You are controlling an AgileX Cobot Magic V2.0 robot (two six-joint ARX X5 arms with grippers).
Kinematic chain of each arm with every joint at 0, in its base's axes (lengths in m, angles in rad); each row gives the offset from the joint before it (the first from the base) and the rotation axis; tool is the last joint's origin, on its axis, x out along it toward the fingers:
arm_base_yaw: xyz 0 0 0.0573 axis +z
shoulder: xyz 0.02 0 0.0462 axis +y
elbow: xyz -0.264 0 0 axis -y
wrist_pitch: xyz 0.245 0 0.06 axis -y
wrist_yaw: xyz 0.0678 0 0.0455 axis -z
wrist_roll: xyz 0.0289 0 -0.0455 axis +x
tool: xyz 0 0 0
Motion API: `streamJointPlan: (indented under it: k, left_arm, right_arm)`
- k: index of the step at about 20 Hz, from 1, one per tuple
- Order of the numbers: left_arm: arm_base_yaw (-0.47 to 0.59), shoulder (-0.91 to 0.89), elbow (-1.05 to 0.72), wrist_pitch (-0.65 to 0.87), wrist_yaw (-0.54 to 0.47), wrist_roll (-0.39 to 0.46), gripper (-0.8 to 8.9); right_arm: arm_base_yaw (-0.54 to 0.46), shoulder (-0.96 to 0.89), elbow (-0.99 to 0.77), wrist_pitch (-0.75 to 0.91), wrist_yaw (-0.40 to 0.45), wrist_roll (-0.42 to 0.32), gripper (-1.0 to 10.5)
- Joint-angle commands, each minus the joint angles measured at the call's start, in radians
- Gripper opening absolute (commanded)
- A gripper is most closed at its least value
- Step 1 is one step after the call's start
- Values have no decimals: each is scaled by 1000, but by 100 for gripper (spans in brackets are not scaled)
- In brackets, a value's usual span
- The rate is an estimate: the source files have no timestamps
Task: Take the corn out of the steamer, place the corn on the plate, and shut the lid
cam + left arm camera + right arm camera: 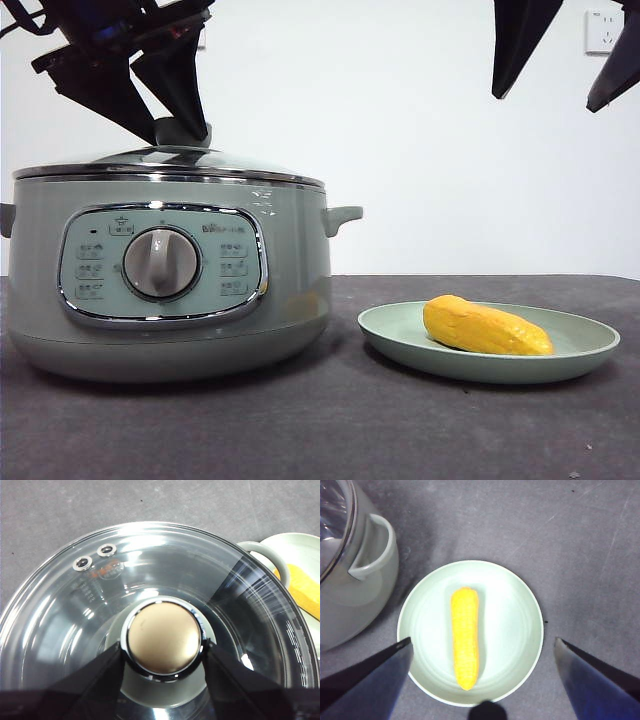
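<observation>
The steamer (170, 270) is pale sage green with a chrome rim and a grey dial. The lid (150, 605) is clear glass with a beige-looking knob. The corn (465, 637) is yellow-orange, the plate (520, 625) pale green, the table (400, 430) dark grey.

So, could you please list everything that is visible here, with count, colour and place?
steamer: one, pale sage green with chrome rim, on the dark table, beside the plate
lid: one, clear glass, pale knob, sitting on the steamer
plate: one, pale green, on the table next to the steamer
corn: one, yellow-orange, lying on the plate
wall socket: one, white, on the wall behind
left gripper: black, jaws on either side of the lid knob
right gripper: black, open, above the plate
</observation>
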Motion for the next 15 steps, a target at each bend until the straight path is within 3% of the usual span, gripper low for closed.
streamJointPlan:
  k: [1, 3, 5, 6, 12, 15]
  left_arm:
    - [0, -1, 13, 9, -3, 11, 2]
    - [0, -1, 13, 18, -3, 11, 64]
    - [0, -1, 13, 19, -4, 11, 358]
    - [0, -1, 13, 22, -4, 11, 456]
    - [0, -15, 22, 58, -6, 10, 468]
    - [0, -84, 49, 1, -3, 8, 468]
  right_arm:
    - [0, -2, -10, 7, 5, 10, 469]
    - [0, -2, -10, 7, 5, 10, 469]
    - [0, -2, -10, 6, 5, 10, 469]
    - [0, -2, -10, 6, 5, 10, 469]
    - [0, -2, -10, 5, 2, 10, 469]
    - [0, -2, -10, 6, 2, 9, 469]
